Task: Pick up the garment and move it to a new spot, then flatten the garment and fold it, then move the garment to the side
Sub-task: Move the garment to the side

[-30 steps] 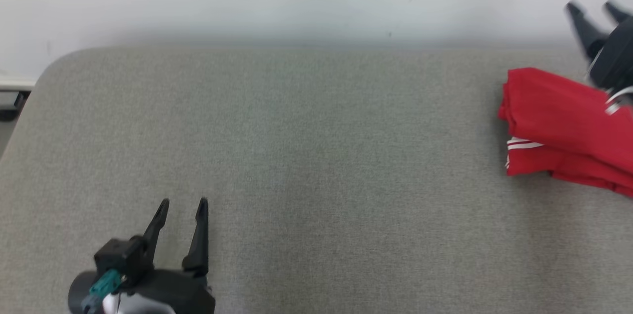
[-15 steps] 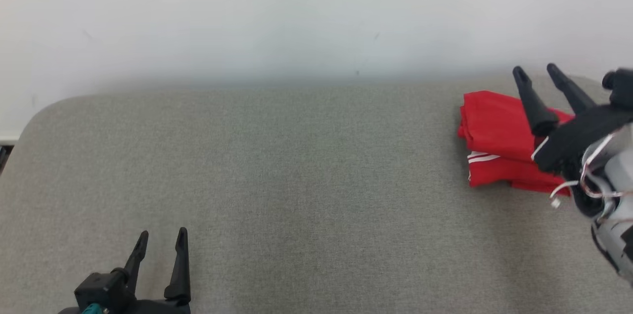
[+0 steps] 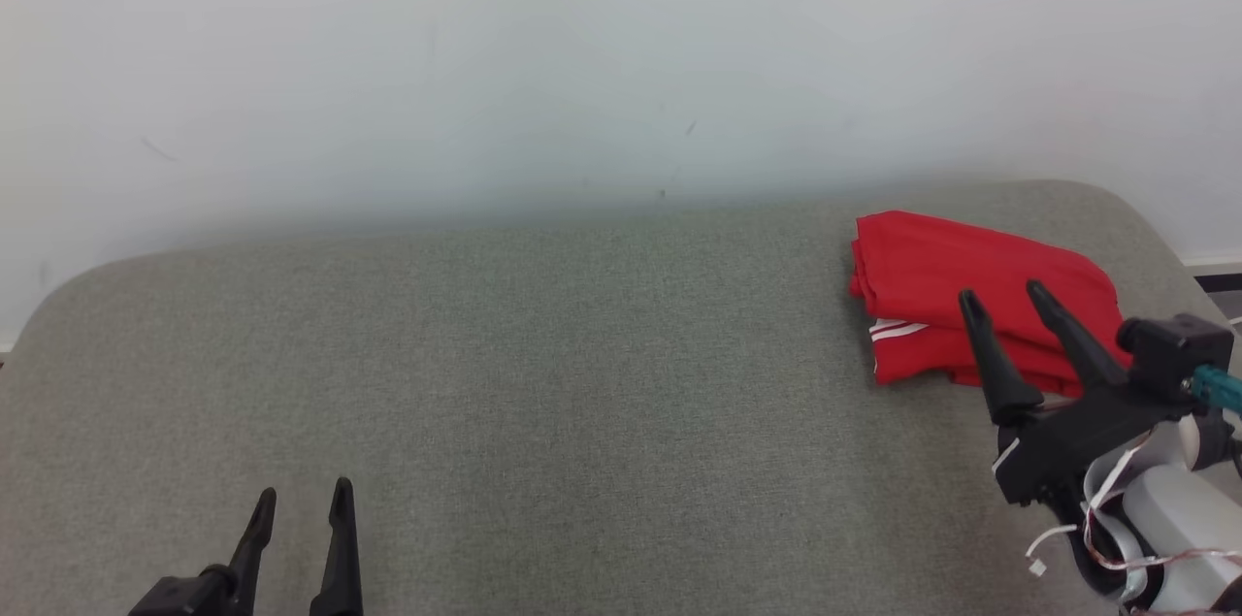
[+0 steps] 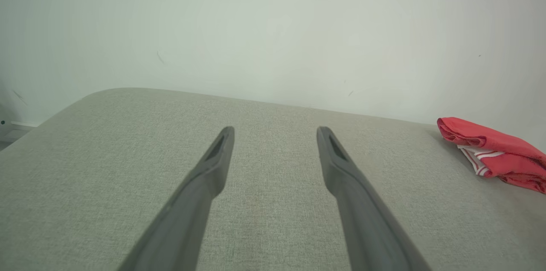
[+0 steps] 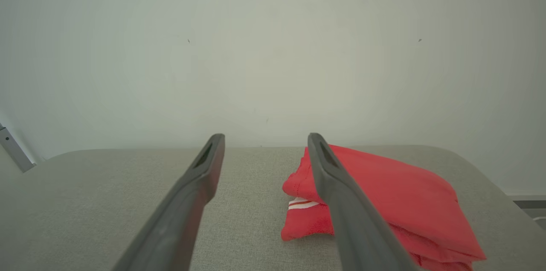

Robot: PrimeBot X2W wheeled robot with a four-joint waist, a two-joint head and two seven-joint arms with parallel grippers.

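Note:
The garment (image 3: 970, 301) is red with white stripes and lies folded in a compact stack at the far right of the grey padded table (image 3: 543, 383). It also shows in the left wrist view at the right edge as the red garment (image 4: 495, 153), and in the right wrist view as the garment (image 5: 392, 198) just ahead. My right gripper (image 3: 1004, 298) hovers open in front of the stack's near edge, nothing between its fingers. My left gripper (image 3: 302, 492) stands open and empty at the table's near left.
A pale wall (image 3: 582, 53) runs right behind the table. The table's rounded right corner (image 3: 1126, 204) lies just beyond the garment. Wide bare grey surface stretches between the two grippers.
The head camera has tilted up, showing more wall. My right gripper has drawn back from beyond the garment to its near side. The garment lies as it was.

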